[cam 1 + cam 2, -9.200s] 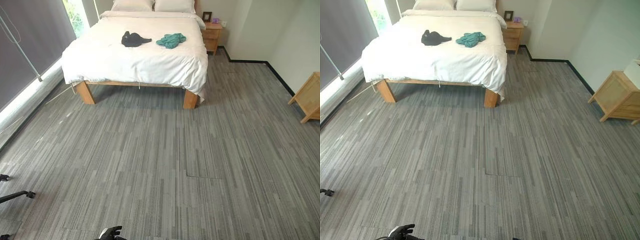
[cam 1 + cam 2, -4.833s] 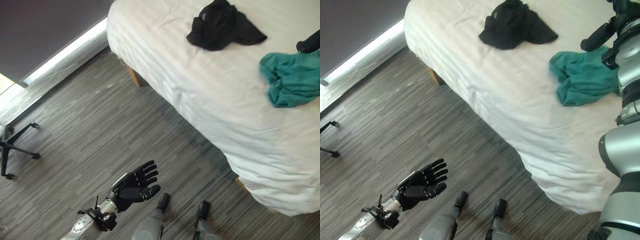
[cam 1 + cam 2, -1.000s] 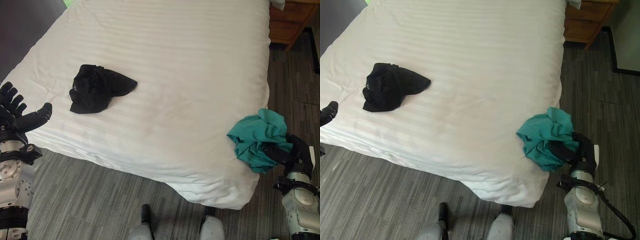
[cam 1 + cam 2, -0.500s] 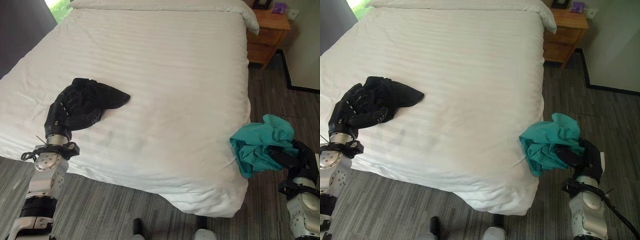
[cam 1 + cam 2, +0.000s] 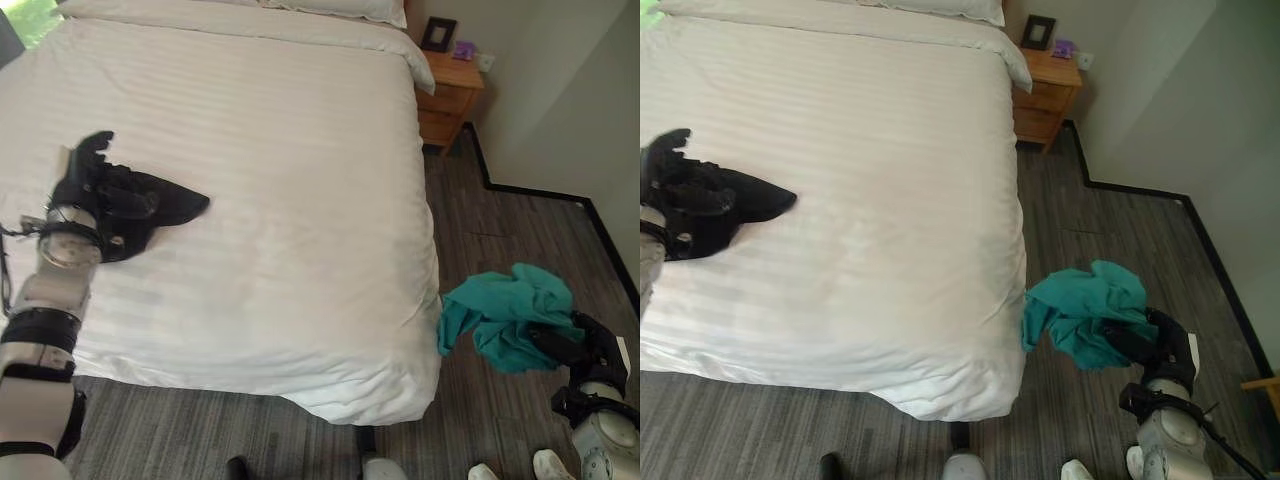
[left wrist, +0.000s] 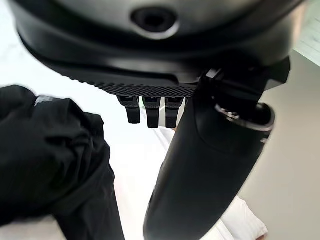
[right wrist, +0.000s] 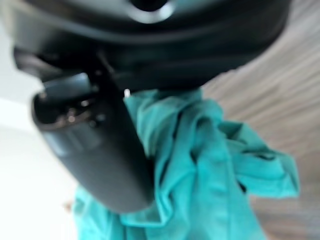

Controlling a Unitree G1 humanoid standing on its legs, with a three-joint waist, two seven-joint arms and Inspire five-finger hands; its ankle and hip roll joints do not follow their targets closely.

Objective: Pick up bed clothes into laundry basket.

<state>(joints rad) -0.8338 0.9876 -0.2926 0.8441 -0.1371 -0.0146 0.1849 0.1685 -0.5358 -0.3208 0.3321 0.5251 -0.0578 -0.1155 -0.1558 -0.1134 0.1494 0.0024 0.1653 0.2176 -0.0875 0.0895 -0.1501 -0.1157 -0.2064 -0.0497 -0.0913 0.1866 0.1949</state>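
we see our right hand (image 5: pixel 585 350) w/ fingers curled tight into the teal garment (image 5: pixel 510 315), which hangs bunched in the air over the grey carpet floor (image 5: pixel 520 220), just off the bed (image 5: pixel 280 150) corner. in the right wrist view the teal cloth (image 7: pixel 210 165) spills out past the thumb, gripped in the hand.

our left hand (image 5: pixel 95 190) rests on the black garment (image 5: pixel 165 205), which lies on the white duvet, near the bed's left side. from the head cam the fingers look spread open at the cloth's near end; the left wrist view shows the black cloth (image 6: pixel 50 160) right beside the thumb, fingers still open, not yet pinching it.

beyond the right hand, past the bed's far corner, a wooden nightstand (image 5: pixel 450 95) stands vs the wall w/ a small dark picture frame (image 5: pixel 437 33) on top.
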